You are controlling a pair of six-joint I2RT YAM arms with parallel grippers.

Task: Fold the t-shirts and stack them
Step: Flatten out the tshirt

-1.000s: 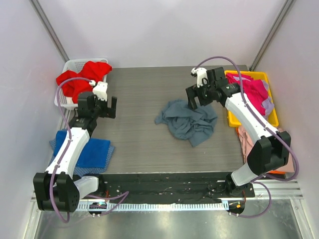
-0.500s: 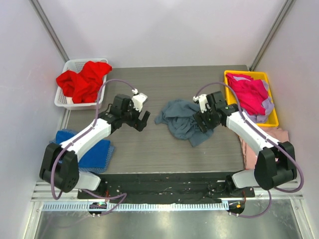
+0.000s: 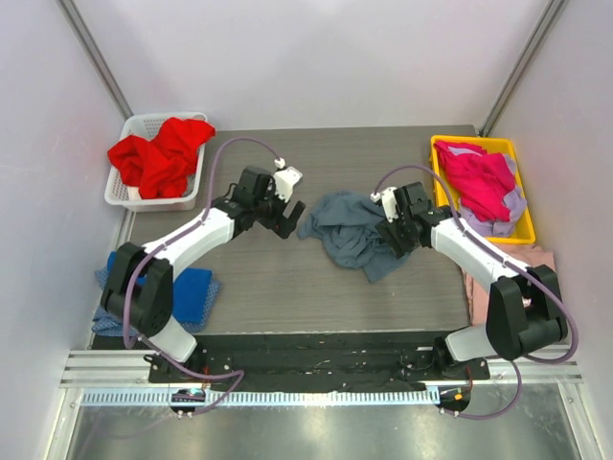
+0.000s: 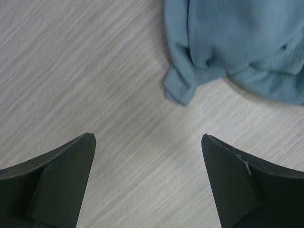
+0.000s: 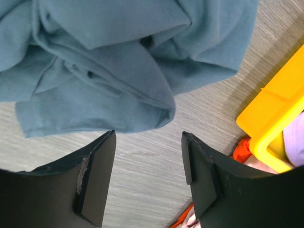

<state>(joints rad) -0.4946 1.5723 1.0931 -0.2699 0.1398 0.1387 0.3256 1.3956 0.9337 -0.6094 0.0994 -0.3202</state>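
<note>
In the top view the crumpled blue-grey t-shirt (image 3: 356, 233) lies mid-frame between the left gripper (image 3: 288, 217) and right gripper (image 3: 398, 236). Only the wrist views show both jaws apart and empty, with cloth higher in each frame.

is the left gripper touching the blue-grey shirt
Apart. The left wrist view shows the left gripper open, with a strip of bare table between its fingers and the nearest corner of the blue-grey t-shirt.
</note>
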